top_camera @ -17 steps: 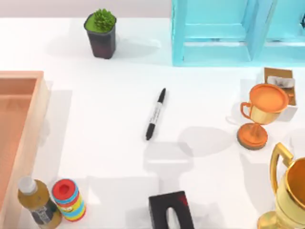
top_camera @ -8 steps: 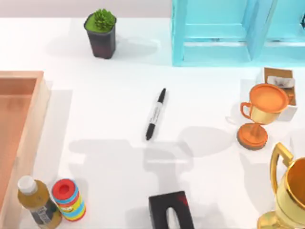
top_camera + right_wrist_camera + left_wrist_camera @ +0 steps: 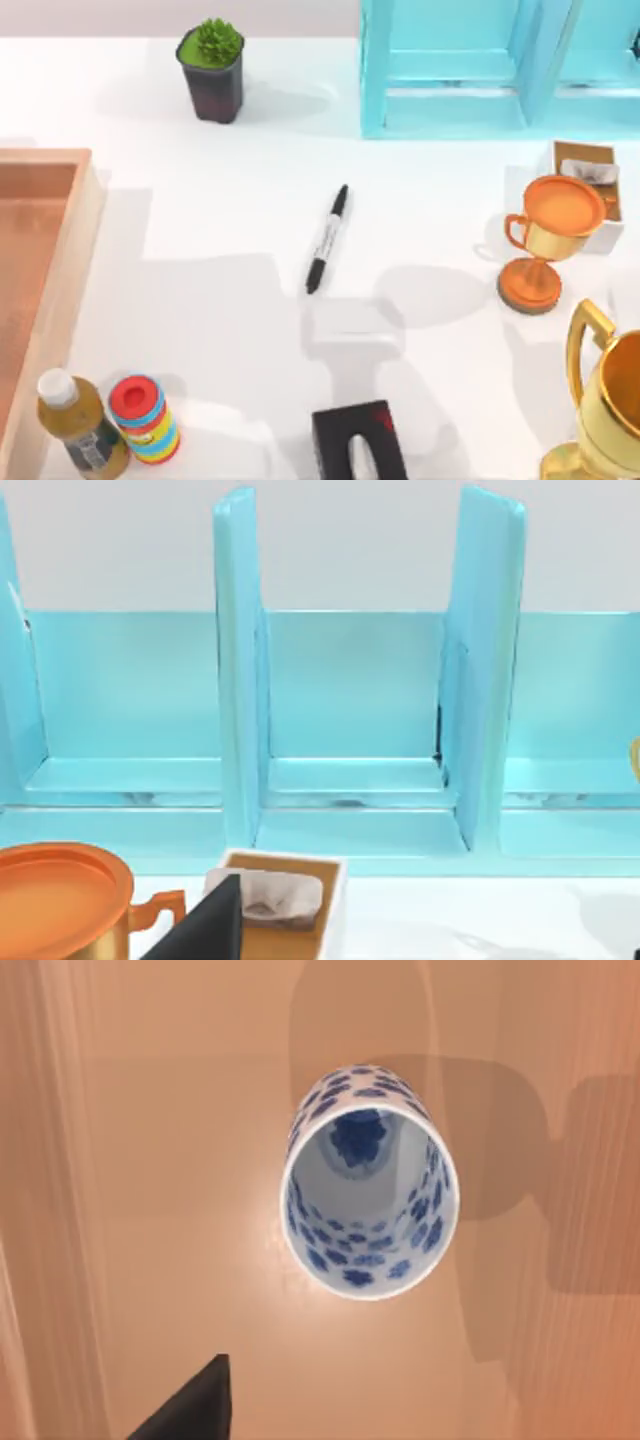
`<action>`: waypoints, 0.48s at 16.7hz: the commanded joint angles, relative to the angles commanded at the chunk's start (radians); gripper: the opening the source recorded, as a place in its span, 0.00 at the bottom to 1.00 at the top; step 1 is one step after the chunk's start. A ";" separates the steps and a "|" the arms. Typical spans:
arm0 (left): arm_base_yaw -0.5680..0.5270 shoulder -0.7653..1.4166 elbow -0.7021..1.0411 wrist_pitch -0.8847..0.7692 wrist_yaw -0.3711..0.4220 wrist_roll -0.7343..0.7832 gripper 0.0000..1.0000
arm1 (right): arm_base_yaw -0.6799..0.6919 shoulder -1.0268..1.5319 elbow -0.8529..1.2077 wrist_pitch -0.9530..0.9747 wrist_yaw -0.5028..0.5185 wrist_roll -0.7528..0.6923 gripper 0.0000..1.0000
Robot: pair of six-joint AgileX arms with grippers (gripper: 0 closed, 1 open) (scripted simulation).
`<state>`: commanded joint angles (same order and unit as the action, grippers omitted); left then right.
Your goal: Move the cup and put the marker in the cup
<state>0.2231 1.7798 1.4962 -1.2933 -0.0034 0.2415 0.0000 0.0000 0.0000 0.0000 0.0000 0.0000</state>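
Comparing top views: the shadow on the white tabletop (image 3: 250, 200) has grown from a faint patch, then a narrow band, to a broad block reaching from the left-edge wooden tray (image 3: 60, 280) to near the table's middle; nothing on the table has shifted.
Meaning for task: judged as the left arm travelling over the tray side toward the cup; cup not yet moved, marker not yet touched.
Cup: small white ceramic cup with blue flower patterning (image 3: 368, 1185), upright and empty on a tan wooden floor, seen from above in the left wrist view.
Marker: slim black marker pen with a pale label band (image 3: 327, 239), lying free near the tabletop's centre, tilted toward the far edge.
Left claw: one dark fingertip (image 3: 195, 1410) beside the cup, apart from it; spread or closed cannot be told.
Right claw: one dark fingertip (image 3: 205, 925) facing the turquoise partitioned rack (image 3: 350, 730) at the far right; state cannot be told.
View difference: the left wrist view supplies the cup; the top view supplies the marker and the shadow.
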 joint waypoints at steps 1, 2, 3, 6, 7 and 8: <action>0.000 0.000 0.000 0.000 0.000 0.000 1.00 | 0.000 0.000 0.000 0.000 0.000 0.000 1.00; 0.000 0.000 0.000 0.000 0.000 0.000 1.00 | 0.000 0.000 0.000 0.000 0.000 0.000 1.00; 0.000 0.000 0.000 0.000 0.000 0.000 1.00 | 0.000 0.000 0.000 0.000 0.000 0.000 1.00; -0.003 0.003 -0.017 0.017 0.000 -0.001 1.00 | 0.000 0.000 0.000 0.000 0.000 0.000 1.00; -0.002 0.008 -0.038 0.040 0.000 -0.001 1.00 | 0.000 0.000 0.000 0.000 0.000 0.000 1.00; -0.001 0.016 -0.065 0.073 0.000 -0.001 1.00 | 0.000 0.000 0.000 0.000 0.000 0.000 1.00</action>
<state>0.2219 1.7956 1.4311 -1.2203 -0.0033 0.2404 0.0000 0.0000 0.0000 0.0000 0.0000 0.0000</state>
